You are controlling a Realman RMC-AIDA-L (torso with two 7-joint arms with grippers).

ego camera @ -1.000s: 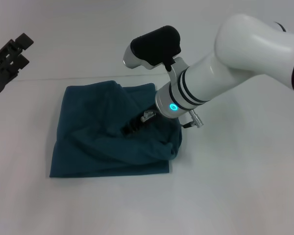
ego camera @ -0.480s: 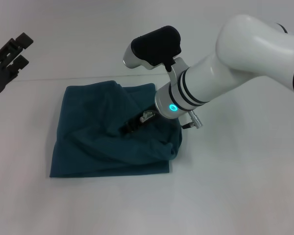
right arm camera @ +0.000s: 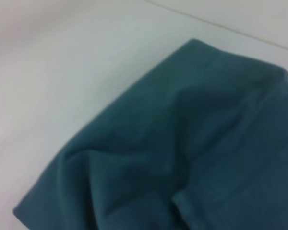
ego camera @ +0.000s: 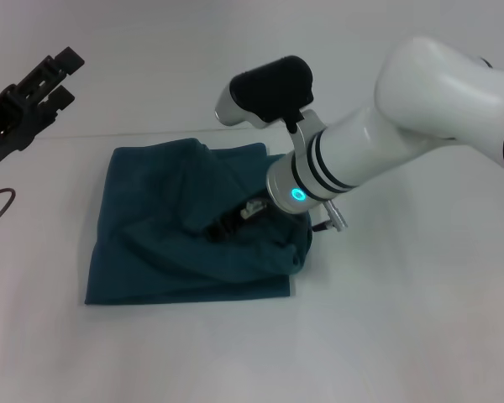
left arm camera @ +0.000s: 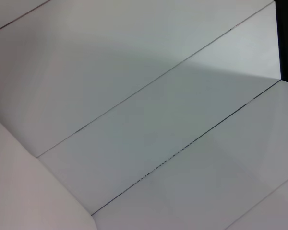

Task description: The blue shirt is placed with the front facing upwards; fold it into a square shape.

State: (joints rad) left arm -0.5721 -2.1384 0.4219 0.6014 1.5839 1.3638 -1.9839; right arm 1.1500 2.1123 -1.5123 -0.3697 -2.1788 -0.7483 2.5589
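Nearest, the shirt (ego camera: 189,227) lies folded into a rough square on the white surface (ego camera: 386,336), left of centre in the head view. Its near and left edges are fairly straight, while its right side bunches into a raised, rumpled hump. No lettering shows on the upturned cloth.

Over that hump the right arm (ego camera: 403,126) reaches in from the right, its white forearm slanting down and leftward, a lit teal ring on the wrist. The right claw (ego camera: 227,222) hovers just above the folds near the shirt's middle; only dark finger parts and a bit of metal show, so I cannot tell how wide it stands. The right wrist view shows only creased teal fabric (right arm camera: 192,158) close up, against the pale surface.

Farther back, at the far left, the left claw (ego camera: 55,80) hangs raised above the surface, well apart from the shirt, its dark fingers parted and holding nothing.
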